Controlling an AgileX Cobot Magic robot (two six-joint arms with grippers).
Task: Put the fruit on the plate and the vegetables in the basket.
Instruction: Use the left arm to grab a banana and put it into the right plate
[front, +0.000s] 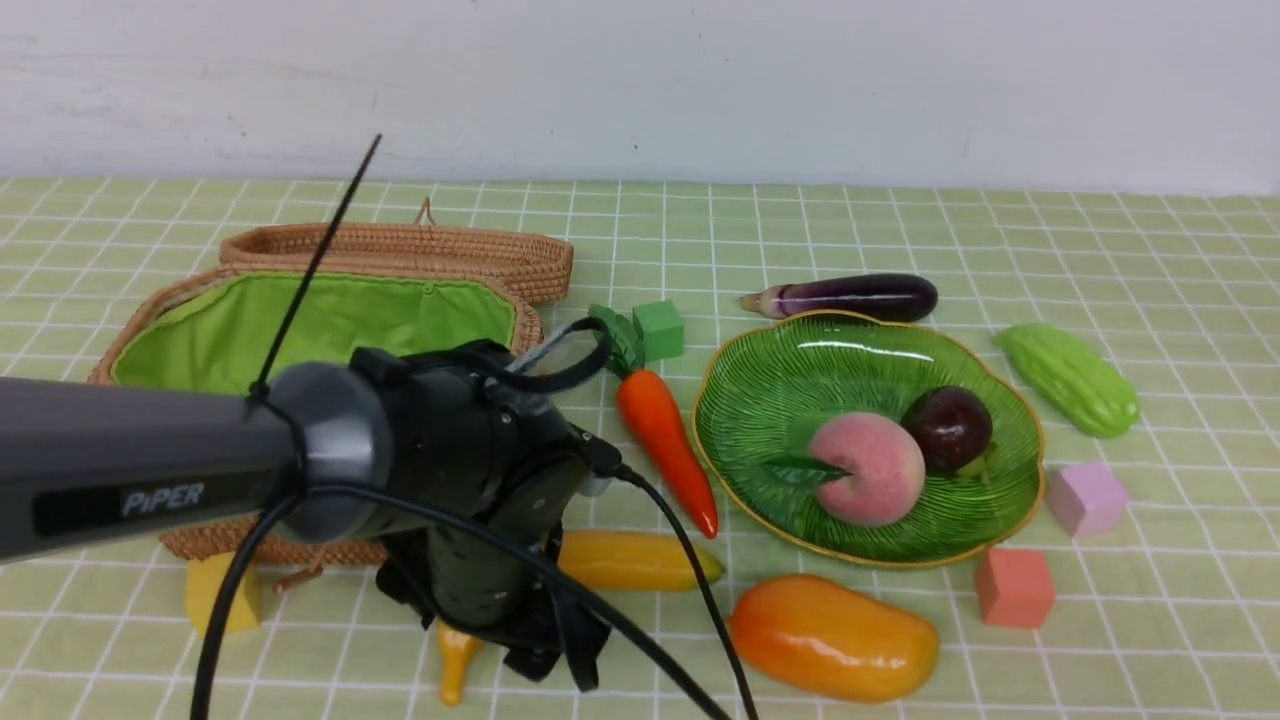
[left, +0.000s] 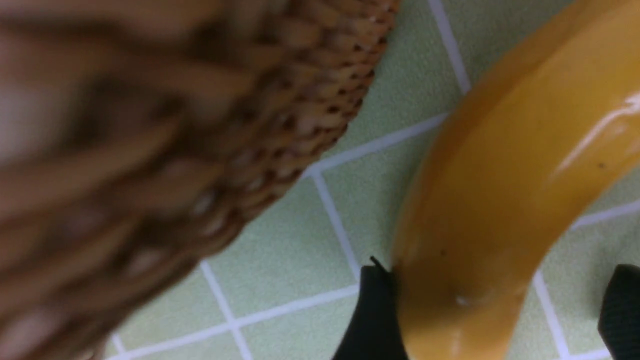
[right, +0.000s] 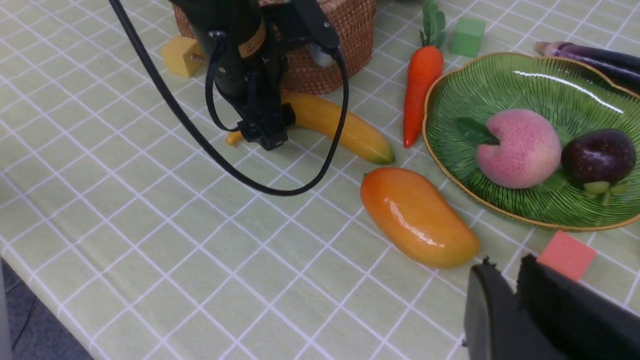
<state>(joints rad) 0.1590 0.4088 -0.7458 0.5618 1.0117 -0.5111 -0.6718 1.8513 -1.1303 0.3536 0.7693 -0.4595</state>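
The left gripper (left: 495, 310) is positioned over the stem end of the banana (left: 500, 175), which is laid on the checked cloth. Its jaws are held apart and the banana is straddled: one finger (left: 372, 315) is pressed against the banana's side, while the other (left: 620, 310) is seen clear of it. The wicker basket (left: 225, 125) is found just beside this gripper, and the carrot (front: 665, 440) is placed between it and the green plate (front: 800, 370).

The right gripper (right: 515, 300) is seen with its fingers drawn together and nothing between them. The mango (right: 417, 217) is laid near it, just ahead. Beyond the mango, the peach (right: 517, 148) and the mangosteen (right: 597, 156) are rested on the plate. The eggplant (front: 860, 296) and the bitter gourd (front: 1070, 378) are laid on the cloth beside the plate, well apart from both grippers.
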